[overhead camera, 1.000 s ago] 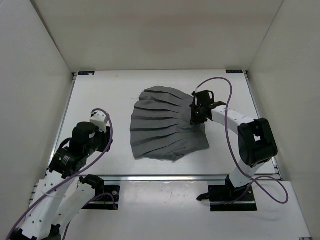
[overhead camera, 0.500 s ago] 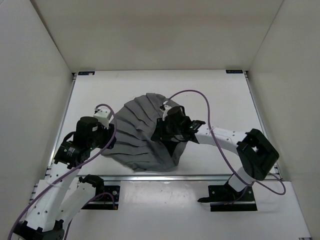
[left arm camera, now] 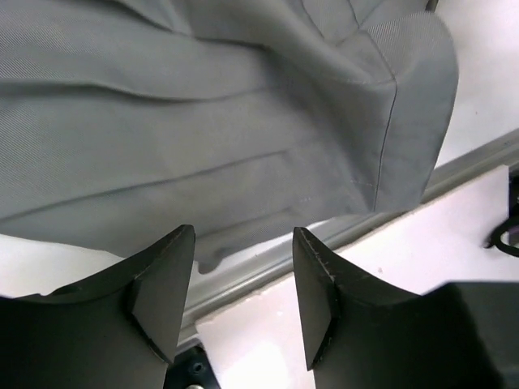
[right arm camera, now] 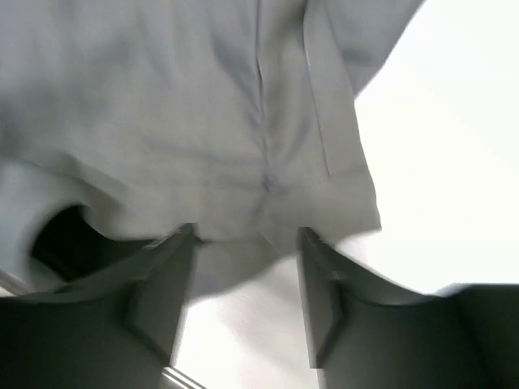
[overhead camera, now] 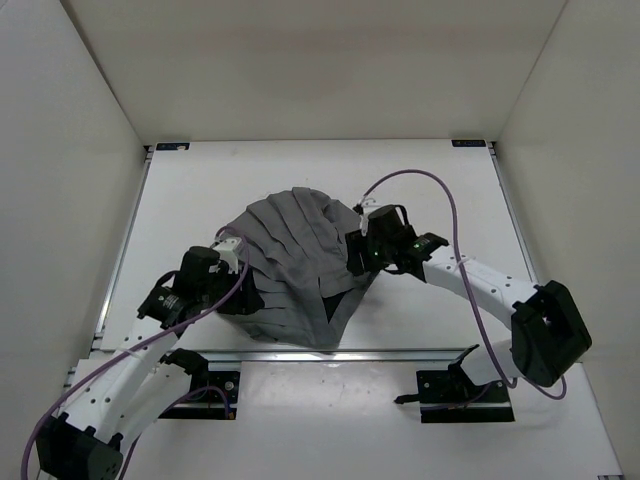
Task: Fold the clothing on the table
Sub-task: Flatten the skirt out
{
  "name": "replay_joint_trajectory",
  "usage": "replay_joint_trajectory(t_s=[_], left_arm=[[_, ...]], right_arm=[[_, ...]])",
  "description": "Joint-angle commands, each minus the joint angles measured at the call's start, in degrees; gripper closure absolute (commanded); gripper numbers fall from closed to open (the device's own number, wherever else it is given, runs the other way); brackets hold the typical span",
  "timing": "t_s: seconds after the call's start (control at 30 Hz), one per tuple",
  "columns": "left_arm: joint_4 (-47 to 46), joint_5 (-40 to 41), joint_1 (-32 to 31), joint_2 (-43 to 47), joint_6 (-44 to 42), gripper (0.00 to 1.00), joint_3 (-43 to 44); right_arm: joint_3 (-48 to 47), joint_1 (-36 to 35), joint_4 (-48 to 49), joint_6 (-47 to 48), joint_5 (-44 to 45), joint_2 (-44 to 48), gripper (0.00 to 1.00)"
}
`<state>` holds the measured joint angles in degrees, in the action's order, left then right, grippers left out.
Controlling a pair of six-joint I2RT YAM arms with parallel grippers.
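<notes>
Top external view: dark grey pleated fabric garment [overhead camera: 290, 270] heaped, rumpled, on the large flat white rectangular table [overhead camera: 190, 195], towards its near side.
At the garment's left edge the left gripper [left arm camera: 243, 243] has its jaws parted with nothing between them; at the right edge the right gripper [right arm camera: 243, 239] likewise stands wide, cloth just beyond it, unclamped.

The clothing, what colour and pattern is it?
The clothing is dark grey, pleated; clearest in the top view.
</notes>
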<state>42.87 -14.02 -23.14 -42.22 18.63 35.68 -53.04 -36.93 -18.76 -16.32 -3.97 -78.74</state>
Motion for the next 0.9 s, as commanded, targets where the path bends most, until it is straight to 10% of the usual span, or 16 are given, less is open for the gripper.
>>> replay_joint_trajectory(t_s=[0.0,0.43,0.87], left_arm=[[-4.4,-3.6,-0.2,1.3,3.8,0.38,-1.1],[-4.6,-3.2,-0.2,2.7,4.9,0.38,-2.4],[-4.7,-3.3,-0.4,2.6,5.0,0.38,-2.9]], right_arm=[[1.6,-1.4,-2.8,8.7,3.1,-1.9,0.45],[-0.8,-7.0,2.5,10.2,13.6,-15.3,0.41],[5.3,-3.1,12.1,8.8,4.4,-8.9,0.42]])
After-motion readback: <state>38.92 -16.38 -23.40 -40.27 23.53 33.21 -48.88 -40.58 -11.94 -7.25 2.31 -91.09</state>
